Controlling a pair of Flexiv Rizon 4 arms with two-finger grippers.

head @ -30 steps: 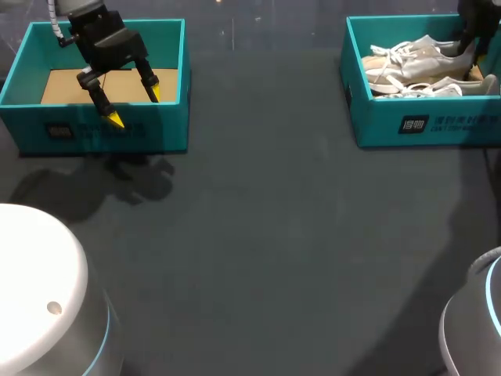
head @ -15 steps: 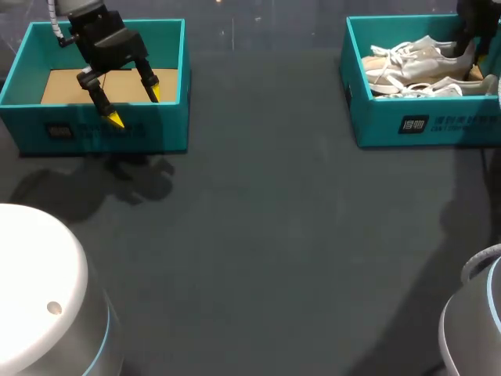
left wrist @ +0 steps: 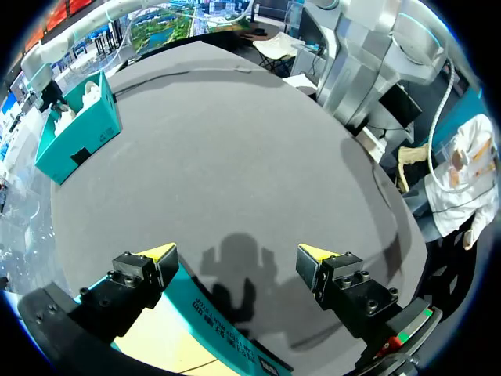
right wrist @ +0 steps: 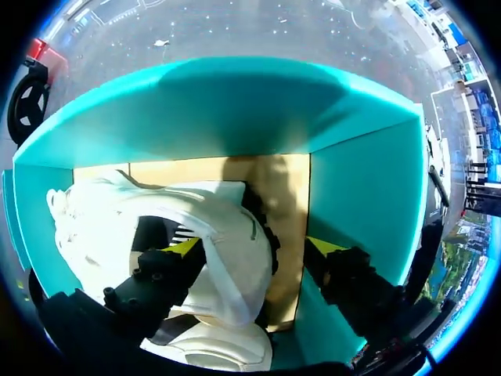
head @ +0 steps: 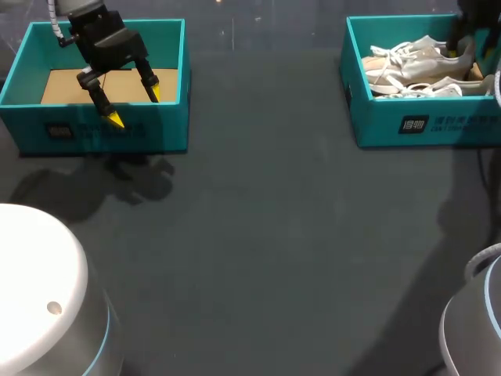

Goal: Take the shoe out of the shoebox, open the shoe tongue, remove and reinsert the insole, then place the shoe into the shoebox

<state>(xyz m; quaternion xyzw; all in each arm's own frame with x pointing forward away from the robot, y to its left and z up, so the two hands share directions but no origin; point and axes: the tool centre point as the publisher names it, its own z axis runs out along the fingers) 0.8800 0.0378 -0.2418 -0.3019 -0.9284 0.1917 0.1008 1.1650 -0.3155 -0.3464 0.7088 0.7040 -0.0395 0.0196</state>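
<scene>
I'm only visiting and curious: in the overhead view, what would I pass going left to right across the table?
A teal box beneath the left gripper → the dark table → the teal shoebox holding white shoes.

Dark table (head: pixel 258 251) (left shoebox (head: pixel 94 135), right shoebox (head: pixel 423 125))

My head camera looks down from above and behind, taking in the whole table (head: pixel 258 258). My left wrist camera sits low over the left box (head: pixel 94 129), facing across the table to the shoebox (head: pixel 423 125); my right wrist camera peers straight into that shoebox from close by
</scene>
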